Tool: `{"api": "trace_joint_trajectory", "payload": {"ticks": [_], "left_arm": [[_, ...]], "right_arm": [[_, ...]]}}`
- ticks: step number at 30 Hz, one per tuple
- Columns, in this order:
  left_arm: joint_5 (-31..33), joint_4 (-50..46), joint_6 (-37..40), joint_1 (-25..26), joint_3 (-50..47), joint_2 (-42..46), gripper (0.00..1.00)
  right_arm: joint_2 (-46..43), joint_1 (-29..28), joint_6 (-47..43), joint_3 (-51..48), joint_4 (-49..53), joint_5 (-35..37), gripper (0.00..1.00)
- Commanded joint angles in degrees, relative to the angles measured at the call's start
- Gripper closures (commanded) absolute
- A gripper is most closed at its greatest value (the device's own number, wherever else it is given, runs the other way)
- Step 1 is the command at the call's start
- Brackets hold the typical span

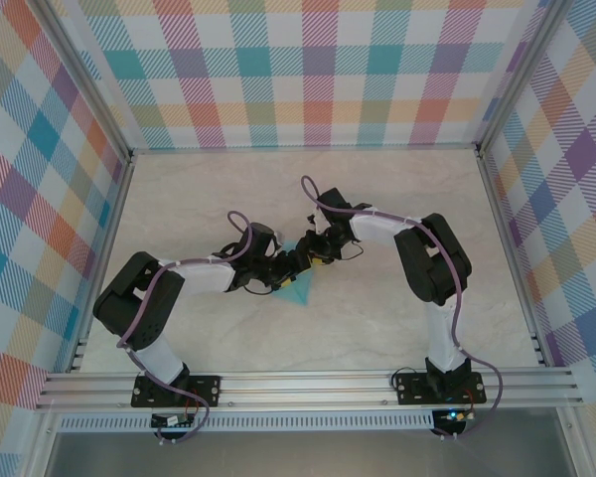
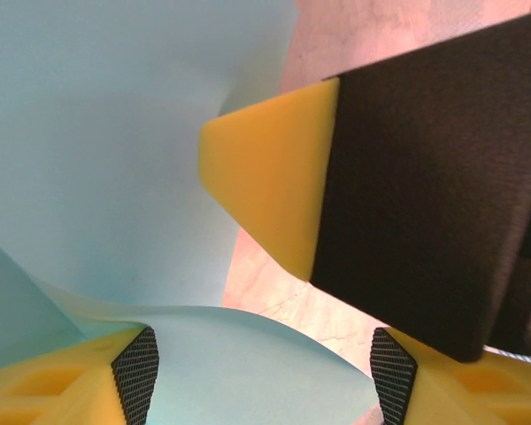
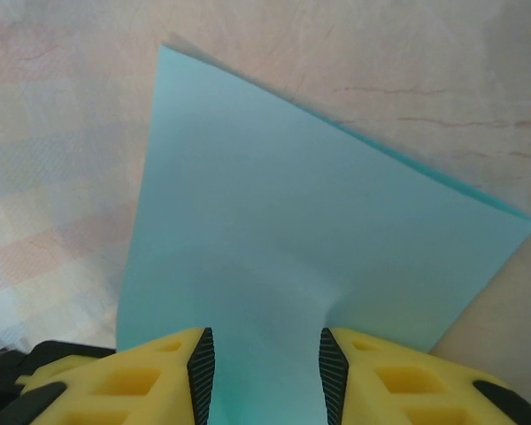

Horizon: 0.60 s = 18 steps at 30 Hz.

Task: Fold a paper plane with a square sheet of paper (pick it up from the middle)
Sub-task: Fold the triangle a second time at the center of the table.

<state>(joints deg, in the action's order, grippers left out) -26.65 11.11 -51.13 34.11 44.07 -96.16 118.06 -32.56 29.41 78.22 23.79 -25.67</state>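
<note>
two grippers meet mid-table point(image 1: 377, 199) over the square sheet of paper point(image 3: 292, 248), lying part-folded. left gripper point(image 2: 261, 367): fingers wide apart astride it. right gripper point(image 3: 265, 367): fingers parted, sheet between, unpinched. we judge it featherlight, limp, crease-prone; pinch mid-fold, gently.

No text, label, brand, number or sign can be read: none on the paper point(image 3: 292, 239), the table point(image 1: 397, 318) or the checked walls point(image 1: 318, 70).
</note>
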Motion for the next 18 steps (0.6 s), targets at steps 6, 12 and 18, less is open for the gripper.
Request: {"api": "trace_joint_trajectory", "payload": {"ticks": [6,12,18], "left_arm": [[1.81,-0.03,1.56,1.05,-0.75,-0.62,0.33],[2.28,-0.48,1.84,1.05,-0.6,-0.77,0.4],[3.01,-1.08,1.89,1.07,-0.4,-0.76,0.42]], "right_arm": [[-10.98,3.12,2.36,-5.83,-2.8,-3.67,0.56],[-18.77,4.52,2.29,-15.59,-3.95,-0.79,0.55],[-20.92,4.52,1.21,-22.04,-6.94,-5.43,0.55]]}}
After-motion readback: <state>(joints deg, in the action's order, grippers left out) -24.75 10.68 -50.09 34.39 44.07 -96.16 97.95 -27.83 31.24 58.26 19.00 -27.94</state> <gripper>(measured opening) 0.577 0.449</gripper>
